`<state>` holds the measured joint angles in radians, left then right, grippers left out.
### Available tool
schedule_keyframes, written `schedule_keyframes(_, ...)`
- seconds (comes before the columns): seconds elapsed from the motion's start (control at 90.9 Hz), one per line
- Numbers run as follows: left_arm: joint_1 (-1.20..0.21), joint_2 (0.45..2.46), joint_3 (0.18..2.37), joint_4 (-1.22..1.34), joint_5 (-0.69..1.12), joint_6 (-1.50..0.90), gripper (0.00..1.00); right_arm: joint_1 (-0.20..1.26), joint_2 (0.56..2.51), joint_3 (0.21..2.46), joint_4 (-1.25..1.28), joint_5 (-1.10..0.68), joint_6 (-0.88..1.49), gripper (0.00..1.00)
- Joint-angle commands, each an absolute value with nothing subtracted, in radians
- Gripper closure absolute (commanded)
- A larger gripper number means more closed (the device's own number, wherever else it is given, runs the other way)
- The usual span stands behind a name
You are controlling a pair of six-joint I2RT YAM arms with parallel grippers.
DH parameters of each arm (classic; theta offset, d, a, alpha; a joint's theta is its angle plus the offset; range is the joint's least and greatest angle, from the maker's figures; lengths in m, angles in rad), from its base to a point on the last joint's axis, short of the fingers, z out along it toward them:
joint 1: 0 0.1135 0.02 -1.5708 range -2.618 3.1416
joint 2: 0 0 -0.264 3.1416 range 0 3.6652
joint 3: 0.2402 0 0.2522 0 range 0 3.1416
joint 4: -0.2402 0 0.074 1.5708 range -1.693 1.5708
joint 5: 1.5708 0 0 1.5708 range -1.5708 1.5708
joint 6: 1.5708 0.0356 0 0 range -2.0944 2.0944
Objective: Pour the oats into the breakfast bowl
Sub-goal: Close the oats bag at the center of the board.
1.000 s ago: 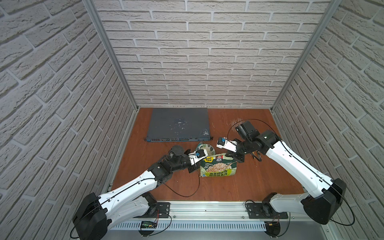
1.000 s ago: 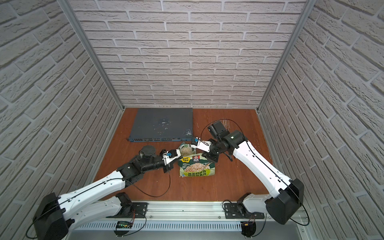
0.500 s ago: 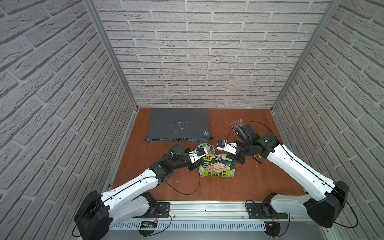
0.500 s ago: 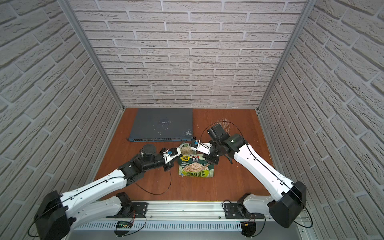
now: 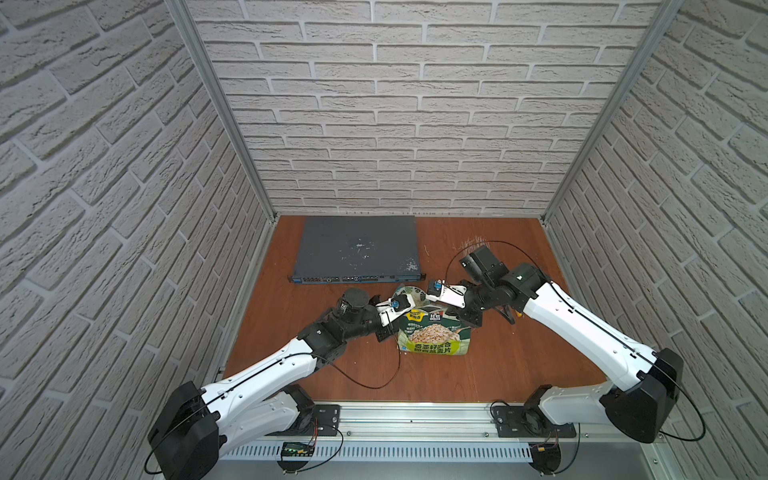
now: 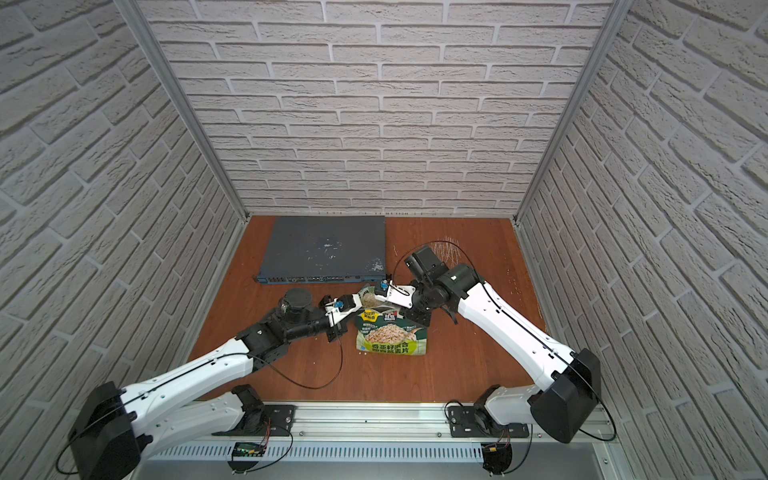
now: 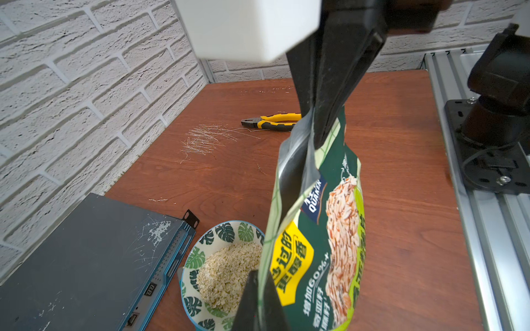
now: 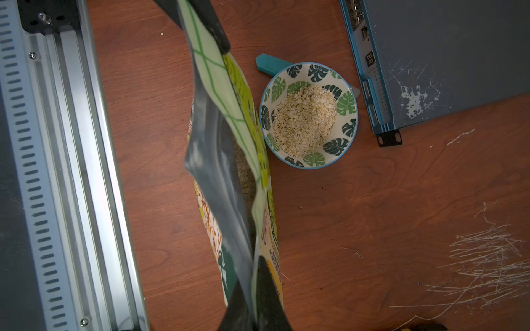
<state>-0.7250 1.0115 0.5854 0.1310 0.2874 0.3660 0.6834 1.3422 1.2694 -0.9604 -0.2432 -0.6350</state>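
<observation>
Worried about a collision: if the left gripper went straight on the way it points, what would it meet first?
The left gripper grips the pouch; straight on, it would likely meet the right gripper, facing it across the pouch's top, though depth is unclear.

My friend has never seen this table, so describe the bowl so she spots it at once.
Find the big flat grey box at the back of the brown table. Just in front of its near right corner, behind the green pouch, sits a small round bowl. Only it is white inside with green leaf prints and holds pale oats.
</observation>
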Motion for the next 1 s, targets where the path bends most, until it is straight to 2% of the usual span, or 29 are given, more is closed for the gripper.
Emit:
schedule_keyframes(0.0, -0.715, 0.986, 0.591, 0.208, 0.275, 0.358, 1.0, 0.701, 1.334, 1.279, -0.904, -0.29, -0.626, 0.77)
schedule_keyframes(0.121, -0.715, 0.986, 0.588, 0.209, 0.278, 0.351, 1.0, 0.705, 1.353, 1.276, -0.881, -0.303, -0.626, 0.75)
schedule_keyframes(0.154, -0.715, 0.986, 0.589, 0.209, 0.279, 0.35, 1.0, 0.707, 1.359, 1.276, -0.878, -0.304, -0.628, 0.79)
schedule_keyframes(0.22, -0.715, 0.986, 0.588, 0.209, 0.278, 0.348, 1.0, 0.709, 1.369, 1.28, -0.878, -0.304, -0.632, 0.95)
schedule_keyframes(0.308, -0.715, 0.986, 0.585, 0.21, 0.274, 0.344, 1.0, 0.709, 1.367, 1.276, -0.874, -0.299, -0.637, 0.97)
schedule_keyframes(0.33, -0.715, 0.985, 0.584, 0.211, 0.272, 0.343, 1.0, 0.709, 1.366, 1.275, -0.87, -0.295, -0.636, 0.95)
schedule_keyframes(0.396, -0.715, 0.983, 0.58, 0.219, 0.272, 0.336, 1.0, 0.709, 1.361, 1.267, -0.849, -0.293, -0.634, 0.8)
schedule_keyframes(0.451, -0.714, 0.981, 0.576, 0.228, 0.268, 0.326, 1.0, 0.709, 1.359, 1.261, -0.825, -0.309, -0.631, 0.75)
schedule_keyframes(0.605, -0.711, 0.97, 0.558, 0.267, 0.269, 0.29, 1.0, 0.721, 1.375, 1.24, -0.76, -0.364, -0.621, 0.72)
schedule_keyframes(0.649, -0.711, 0.97, 0.553, 0.276, 0.27, 0.28, 1.0, 0.727, 1.387, 1.24, -0.751, -0.366, -0.621, 0.76)
schedule_keyframes(0.715, -0.709, 0.972, 0.551, 0.28, 0.27, 0.268, 1.0, 0.729, 1.403, 1.245, -0.755, -0.358, -0.628, 0.94)
schedule_keyframes(0.803, -0.707, 0.973, 0.547, 0.288, 0.271, 0.254, 1.0, 0.73, 1.4, 1.246, -0.769, -0.329, -0.635, 0.97)
schedule_keyframes(0.836, -0.707, 0.974, 0.544, 0.294, 0.273, 0.249, 1.0, 0.729, 1.393, 1.239, -0.765, -0.309, -0.635, 0.94)
schedule_keyframes(0.902, -0.706, 0.977, 0.54, 0.304, 0.276, 0.241, 1.0, 0.729, 1.384, 1.223, -0.754, -0.289, -0.631, 0.77)
schedule_keyframes(0.99, -0.705, 0.985, 0.541, 0.308, 0.281, 0.233, 1.0, 0.729, 1.389, 1.217, -0.73, -0.342, -0.618, 0.71)
